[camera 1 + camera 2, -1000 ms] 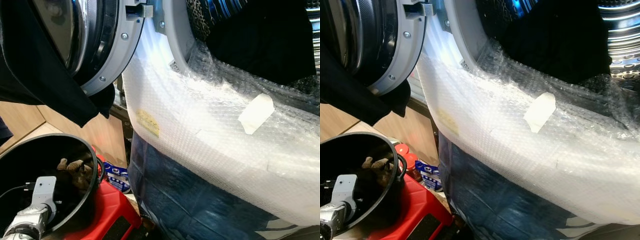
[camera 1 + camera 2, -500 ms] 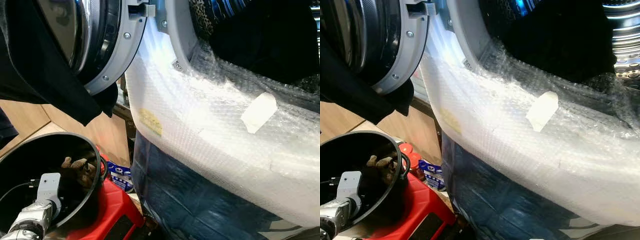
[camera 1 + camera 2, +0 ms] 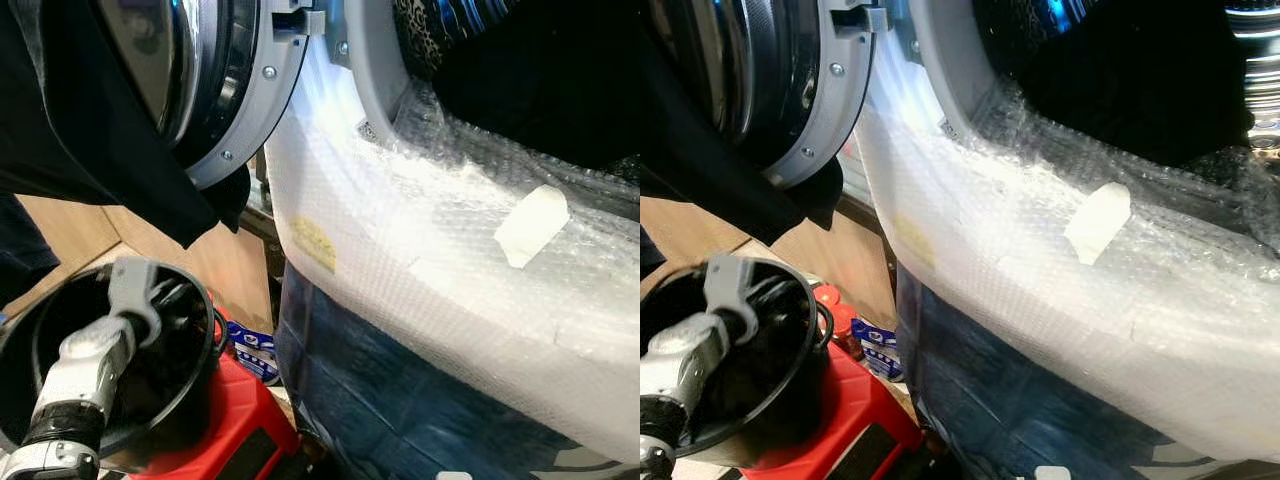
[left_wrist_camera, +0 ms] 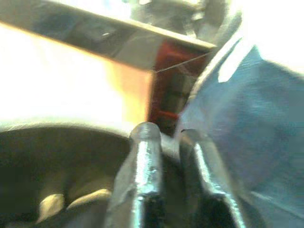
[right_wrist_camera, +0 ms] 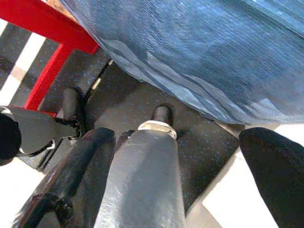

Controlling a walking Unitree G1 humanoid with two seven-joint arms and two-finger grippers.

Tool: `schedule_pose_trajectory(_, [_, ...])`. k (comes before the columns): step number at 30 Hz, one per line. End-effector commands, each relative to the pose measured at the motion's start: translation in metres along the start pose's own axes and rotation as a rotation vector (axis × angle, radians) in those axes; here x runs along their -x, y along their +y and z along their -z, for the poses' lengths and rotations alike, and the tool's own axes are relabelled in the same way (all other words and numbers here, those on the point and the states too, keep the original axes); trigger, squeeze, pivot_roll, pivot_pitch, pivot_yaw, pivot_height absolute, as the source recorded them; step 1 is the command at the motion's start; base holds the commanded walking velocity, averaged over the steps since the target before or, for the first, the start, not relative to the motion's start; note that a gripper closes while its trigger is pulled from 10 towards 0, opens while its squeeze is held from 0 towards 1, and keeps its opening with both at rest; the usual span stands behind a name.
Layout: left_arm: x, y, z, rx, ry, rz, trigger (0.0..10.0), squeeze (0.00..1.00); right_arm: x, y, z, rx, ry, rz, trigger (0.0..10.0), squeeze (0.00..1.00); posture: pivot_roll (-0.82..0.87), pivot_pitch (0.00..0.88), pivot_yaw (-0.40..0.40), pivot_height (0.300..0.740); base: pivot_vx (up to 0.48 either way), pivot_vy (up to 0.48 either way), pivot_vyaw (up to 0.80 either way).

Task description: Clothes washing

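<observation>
Since one second ago, left arm (image 3: 85,375) raised and extended from the near rim over the black bucket (image 3: 196,380); its grey wrist block now over the bucket's middle, covering the brownish item seen there earlier. Camera view shifted slightly as well.

Left gripper (image 4: 166,142): above the bucket, near its far rim; the two black fingers (image 4: 142,161) stand close together with a narrow gap between, clamped on nothing visible. Wrist view blurred; pale shapes at the bucket bottom, not identifiable.

Black garment (image 3: 90,150): hangs over the open washer door (image 3: 235,110), draped down its front, above and beyond the left gripper, apart from it.

Dark clothes (image 3: 1140,90): inside the washing machine drum, well apart from both grippers; a leopard-print piece (image 3: 420,30) at the drum's upper edge.

Washer front: wrapped in bubble wrap (image 3: 420,260), tape patch (image 3: 530,225) on it; blue film below.

Bucket stands on a red stool (image 3: 240,430).

Right gripper (image 5: 175,137): hangs low over dark floor, fingers spread apart, empty
</observation>
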State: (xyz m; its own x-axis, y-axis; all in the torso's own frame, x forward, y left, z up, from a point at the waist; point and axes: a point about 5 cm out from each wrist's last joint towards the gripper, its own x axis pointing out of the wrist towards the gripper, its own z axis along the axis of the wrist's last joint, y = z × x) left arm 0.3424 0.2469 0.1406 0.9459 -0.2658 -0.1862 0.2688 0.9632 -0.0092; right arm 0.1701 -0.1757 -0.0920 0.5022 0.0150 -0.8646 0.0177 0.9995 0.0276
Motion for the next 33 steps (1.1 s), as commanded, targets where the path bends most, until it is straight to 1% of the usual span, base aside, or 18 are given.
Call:
schedule_pose_trajectory(1, [0.004,-0.005,0.001,-0.009,0.024,0.069,0.0,0.00,0.001,0.000,0.009,-0.031,0.024,0.007,10.0,0.00,0.08,0.108,0.037,0.740,0.000,0.000,0.00])
schedule_pose_trajectory(4, [0.010,-0.021,-0.011,-0.035,0.002,0.218,0.0,0.00,0.001,0.001,0.009,-0.040,0.025,0.010,10.0,0.00,0.08,0.106,0.047,0.740,0.000,0.000,0.00])
schedule_pose_trajectory(6, [0.011,-0.024,-0.013,-0.041,-0.002,0.248,0.0,0.00,0.001,0.001,0.010,-0.040,0.025,0.010,10.0,0.00,0.08,0.106,0.047,0.740,0.000,0.000,0.00])
schedule_pose_trajectory(7, [0.022,-0.030,-0.006,-0.092,0.080,0.351,0.0,0.00,0.001,0.000,0.012,-0.046,0.031,0.012,10.0,0.00,0.08,0.102,0.055,0.740,0.000,0.000,0.00])
schedule_pose_trajectory(8, [0.028,-0.027,0.008,-0.160,0.191,0.349,0.1,0.00,0.002,0.000,0.015,-0.051,0.036,0.014,10.0,0.00,0.08,0.099,0.063,0.740,0.000,0.000,0.00])
schedule_pose_trajectory(9, [0.028,-0.027,0.008,-0.160,0.191,0.349,0.1,0.00,0.002,0.000,0.015,-0.051,0.036,0.014,10.0,0.00,0.08,0.099,0.063,0.740,0.000,0.000,0.00])
schedule_pose_trajectory(10, [0.029,-0.019,0.016,-0.180,0.250,0.282,6.1,0.00,0.002,0.000,0.016,-0.052,0.039,0.015,10.0,0.00,0.08,0.102,0.066,0.740,0.000,0.000,0.00])
schedule_pose_trajectory(11, [0.028,-0.015,0.017,-0.153,0.260,0.236,10.0,0.00,0.002,0.000,0.017,-0.053,0.040,0.016,10.0,0.00,0.08,0.102,0.066,0.740,0.000,0.000,0.00])
schedule_pose_trajectory(12, [0.027,-0.005,0.015,-0.119,0.255,0.145,10.0,0.00,0.002,0.000,0.017,-0.055,0.041,0.017,10.0,0.00,0.08,0.102,0.066,0.740,0.000,0.000,0.00])
schedule_pose_trajectory(13, [0.027,-0.005,0.015,-0.119,0.255,0.145,10.0,0.00,0.002,0.000,0.017,-0.055,0.041,0.017,10.0,0.00,0.08,0.102,0.066,0.740,0.000,0.000,0.00])
schedule_pose_trajectory(14, [0.027,0.004,0.010,-0.099,0.244,0.054,10.0,1.00,0.002,-0.001,0.018,-0.057,0.042,0.019,10.0,0.00,0.09,0.101,0.062,0.740,0.000,0.000,0.00])
schedule_pose_trajectory(15, [0.027,0.013,0.007,-0.077,0.234,-0.024,10.0,1.00,0.002,-0.001,0.018,-0.059,0.042,0.020,10.0,0.00,0.09,0.101,0.062,0.740,0.000,0.000,0.00])
schedule_pose_trajectory(16, [0.028,0.017,0.004,-0.084,0.232,-0.060,10.0,1.00,0.002,-0.002,0.018,-0.058,0.043,0.020,10.0,0.00,0.09,0.101,0.059,0.740,0.000,0.000,0.00])
schedule_pose_trajectory(20, [0.032,0.036,-0.008,-0.100,0.222,-0.150,10.0,1.00,0.002,-0.002,0.017,-0.053,0.041,0.020,10.0,0.00,0.09,0.101,0.054,0.740,0.000,0.000,0.00])
schedule_pose_trajectory(23, [0.032,0.036,-0.006,-0.093,0.241,-0.132,10.0,1.00,0.002,-0.004,0.015,-0.052,0.037,0.023,10.0,0.00,0.09,0.103,0.050,0.740,0.000,0.000,0.00])
schedule_pose_trajectory(26, [0.028,0.034,0.011,-0.074,0.290,-0.108,10.0,1.00,0.002,-0.005,0.012,-0.047,0.033,0.024,10.0,0.00,0.07,0.119,0.042,0.740,0.000,0.000,0.00])
schedule_pose_trajectory(30, [0.027,0.035,0.022,-0.062,0.325,-0.115,10.0,1.00,0.002,-0.006,0.012,-0.046,0.031,0.024,10.0,0.00,0.06,0.126,0.031,0.740,0.000,0.000,0.00])
schedule_pose_trajectory(33, [0.030,0.036,0.031,-0.081,0.368,-0.117,10.0,1.00,0.003,-0.009,0.013,-0.044,0.033,0.032,10.0,0.00,0.05,0.154,0.010,0.740,0.000,0.000,0.00])
